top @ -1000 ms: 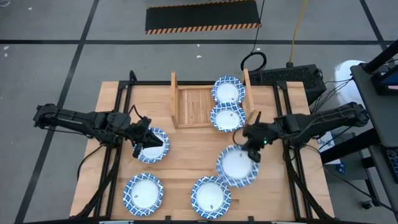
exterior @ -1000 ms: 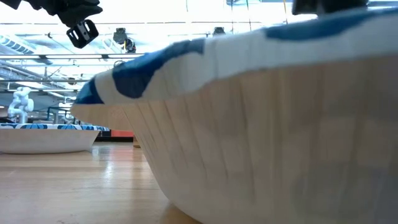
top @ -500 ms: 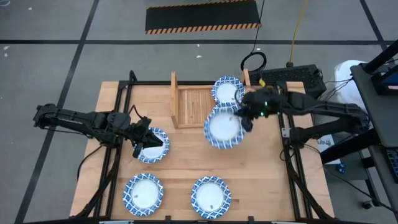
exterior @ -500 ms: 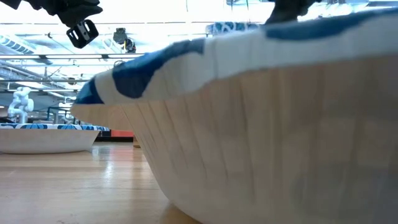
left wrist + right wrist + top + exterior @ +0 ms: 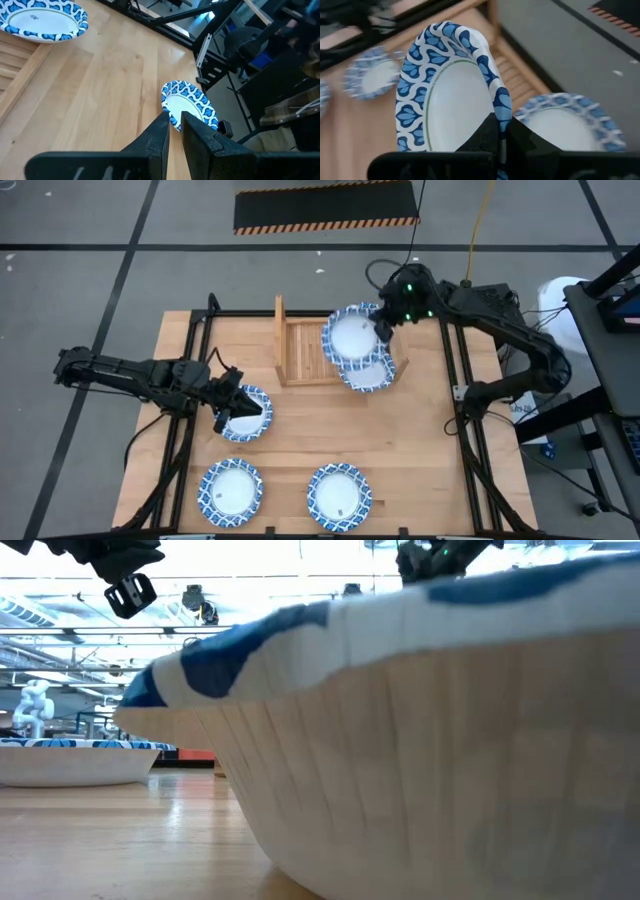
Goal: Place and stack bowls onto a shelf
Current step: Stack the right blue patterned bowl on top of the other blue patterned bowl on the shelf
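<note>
Bowl being carried over the shelf

Shelf (image 5: 303,350) is sitting at the table's (image 5: 430,440) far edge, with bowls (image 5: 368,372) already lying on its right part. Three more bowls are resting toward the front. The held bowl (image 5: 349,336), over mid-table a second ago, is now being hung above the shelf, pinched at its rim by the right gripper (image 5: 382,328). The left gripper (image 5: 232,406), nearly closed and empty, is being kept over another bowl (image 5: 246,414).

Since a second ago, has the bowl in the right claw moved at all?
Yes. The right gripper has carried its bowl from the open table up to the shelf, over the bowls already there.
</note>
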